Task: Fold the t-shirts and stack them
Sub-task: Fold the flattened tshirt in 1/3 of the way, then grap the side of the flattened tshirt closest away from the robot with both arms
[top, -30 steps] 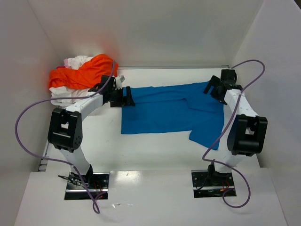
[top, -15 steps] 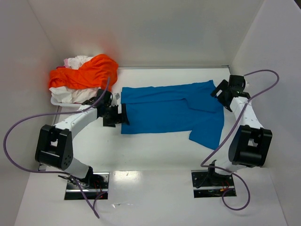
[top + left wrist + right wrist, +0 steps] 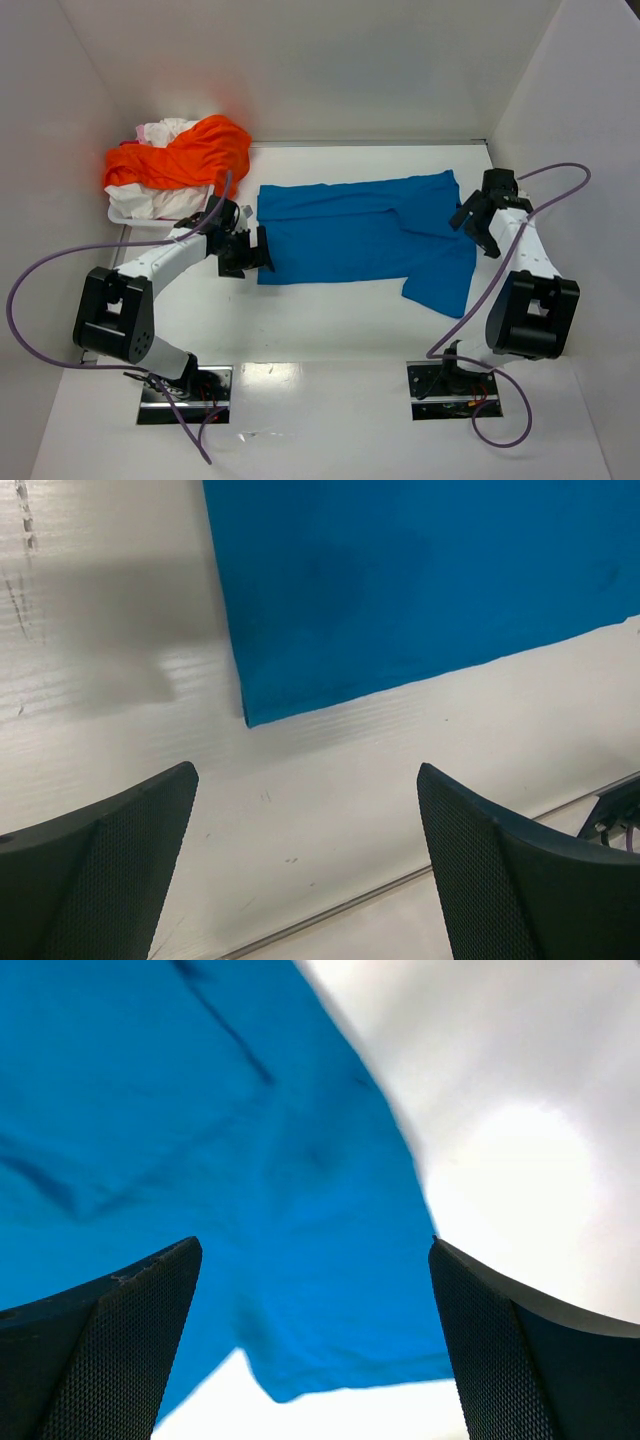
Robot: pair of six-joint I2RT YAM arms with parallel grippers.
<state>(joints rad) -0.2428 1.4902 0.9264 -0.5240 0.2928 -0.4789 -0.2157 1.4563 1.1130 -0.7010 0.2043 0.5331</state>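
Jaws wide apart on both, holding nothing. Ahead of the left gripper (image 3: 262,250) lies the blue t-shirt's (image 3: 350,235) corner. Under the right gripper (image 3: 470,228) its sleeve is blurred. The orange t-shirt (image 3: 185,155) hides most of the white t-shirts (image 3: 150,203).

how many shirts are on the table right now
3 distinguishable: a blue shirt partly folded mid-table, an orange shirt crumpled at far left, and white cloth under it. That white cloth may be more than one shirt.

Open table (image 3: 330,322) front; shirt heap (image 3: 185,162) far-left
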